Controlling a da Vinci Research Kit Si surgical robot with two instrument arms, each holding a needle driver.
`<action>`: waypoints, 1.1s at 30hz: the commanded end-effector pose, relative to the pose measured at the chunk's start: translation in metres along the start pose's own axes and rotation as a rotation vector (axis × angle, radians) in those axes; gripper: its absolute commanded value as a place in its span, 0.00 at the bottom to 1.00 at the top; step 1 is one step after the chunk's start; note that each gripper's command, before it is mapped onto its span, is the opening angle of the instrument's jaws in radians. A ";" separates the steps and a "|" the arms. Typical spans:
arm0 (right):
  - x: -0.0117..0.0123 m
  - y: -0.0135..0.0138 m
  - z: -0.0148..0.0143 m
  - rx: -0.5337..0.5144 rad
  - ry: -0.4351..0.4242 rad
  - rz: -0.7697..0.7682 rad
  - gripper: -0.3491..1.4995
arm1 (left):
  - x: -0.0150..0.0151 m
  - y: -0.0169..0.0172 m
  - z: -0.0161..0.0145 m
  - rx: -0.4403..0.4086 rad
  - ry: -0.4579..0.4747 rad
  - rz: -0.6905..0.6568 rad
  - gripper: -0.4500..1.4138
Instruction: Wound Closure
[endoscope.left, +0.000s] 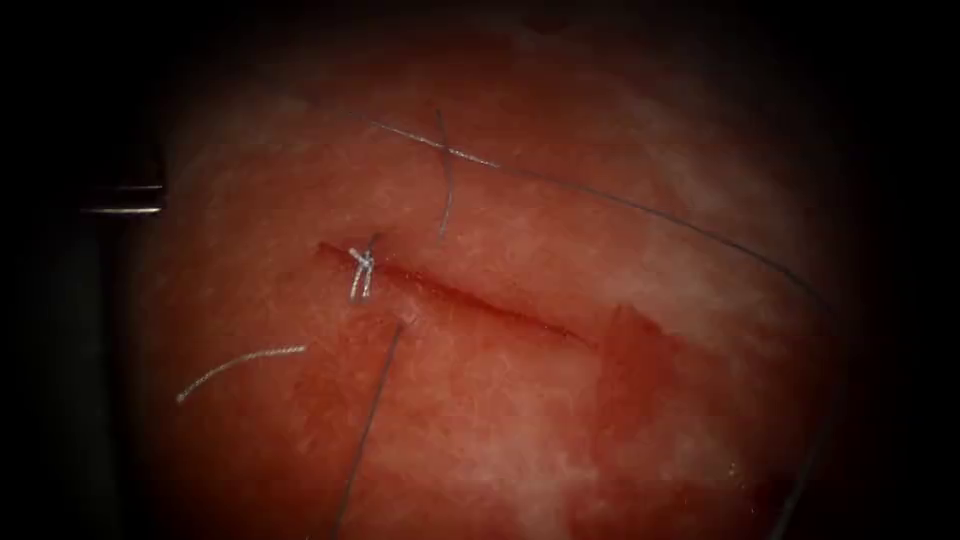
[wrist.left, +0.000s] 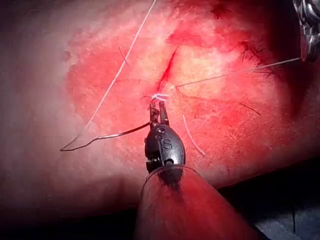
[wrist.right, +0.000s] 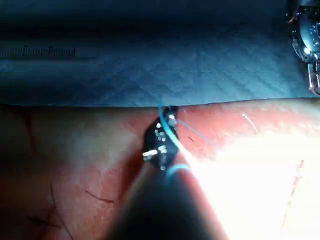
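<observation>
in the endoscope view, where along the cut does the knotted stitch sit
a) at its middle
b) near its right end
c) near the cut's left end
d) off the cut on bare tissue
c: the knot sits on the cut close to its left end, and the cut runs on open to the right of it.

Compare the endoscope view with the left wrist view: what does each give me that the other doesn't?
Endoscope view: the cut at its whole length running right from the knot, a long thread arcing across the tissue toward the right, and a red fluid patch.
Left wrist view: the left tool with its tip short of the knot, the right tool beyond.
Both: knot, cut, a loose cut end of thread.
What each tool holds and where the needle lies, I cannot tell.
</observation>
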 end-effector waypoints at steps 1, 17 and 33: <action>-0.0002 -0.0009 0.0007 0.001 -0.002 0.010 0.05 | -0.0008 0.0011 0.0008 -0.011 0.004 -0.007 0.00; -0.0066 0.0042 -0.0043 -0.212 -0.084 0.042 0.94 | 0.0012 0.0020 0.0112 -0.121 0.020 0.035 0.00; -0.0136 0.0052 -0.0080 -0.319 -0.158 0.064 0.93 | -0.0042 -0.0049 0.0162 -0.071 -0.055 0.092 0.00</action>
